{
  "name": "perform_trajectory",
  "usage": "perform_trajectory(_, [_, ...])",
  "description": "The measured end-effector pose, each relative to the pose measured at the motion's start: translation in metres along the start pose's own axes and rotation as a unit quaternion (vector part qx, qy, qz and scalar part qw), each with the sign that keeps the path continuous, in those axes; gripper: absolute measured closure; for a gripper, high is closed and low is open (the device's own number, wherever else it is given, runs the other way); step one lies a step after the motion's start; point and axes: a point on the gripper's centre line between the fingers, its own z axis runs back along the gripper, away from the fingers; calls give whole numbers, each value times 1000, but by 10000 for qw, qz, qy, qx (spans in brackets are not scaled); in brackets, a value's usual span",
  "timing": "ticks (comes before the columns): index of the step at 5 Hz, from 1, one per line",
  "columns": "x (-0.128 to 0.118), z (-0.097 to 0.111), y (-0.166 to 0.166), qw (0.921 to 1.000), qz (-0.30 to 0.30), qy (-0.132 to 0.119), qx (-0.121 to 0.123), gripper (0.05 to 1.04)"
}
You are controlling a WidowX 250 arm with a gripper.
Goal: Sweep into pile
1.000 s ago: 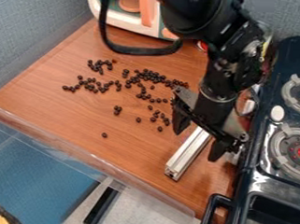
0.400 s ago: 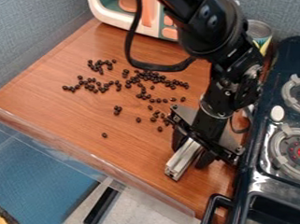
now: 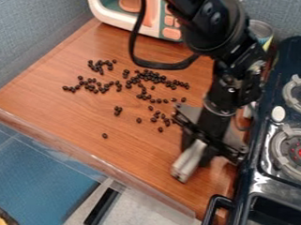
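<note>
Camera view. One black two-finger gripper [image 3: 197,154], right of centre, hanging low over the wood-grained worktop [image 3: 71,112]; fingers closed on a pale metal bar [image 3: 184,166], pinching it between them. Bar slanting out toward the near left, its free end low over the wood.

Small dark beads [image 3: 147,77], many, loose: one long uneven band across the far-left and middle worktop, a small cluster just beyond it, a scatter left of the gripper, a close group nearer, and a single bead apart toward the near side.

One toy microwave [image 3: 113,21], white with orange parts, far side. One tin can [image 3: 264,30], far right. One dark toy stove [image 3: 284,57], right edge, two grey burners [image 3: 295,151] and a white oval knob [image 3: 278,114]. One black handle [image 3: 214,201], near right.
</note>
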Motion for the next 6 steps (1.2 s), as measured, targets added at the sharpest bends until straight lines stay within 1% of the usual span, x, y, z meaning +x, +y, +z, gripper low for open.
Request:
perform_trajectory(1, [10, 2, 21, 9995, 252, 14, -164, 698])
perform_trajectory(2, [7, -3, 54, 9980, 483, 164, -362, 698])
perform_trajectory(3, [1, -10, 73, 9966, 642, 179, -484, 698])
perform_trajectory(4, [-8, -14, 87, 9959, 724, 249, -485, 698])
perform_trajectory(5, [-17, -14, 100, 9939, 913, 270, -550, 698])
perform_trajectory(6, [-25, -11, 111, 9920, 1097, 286, -553, 698])
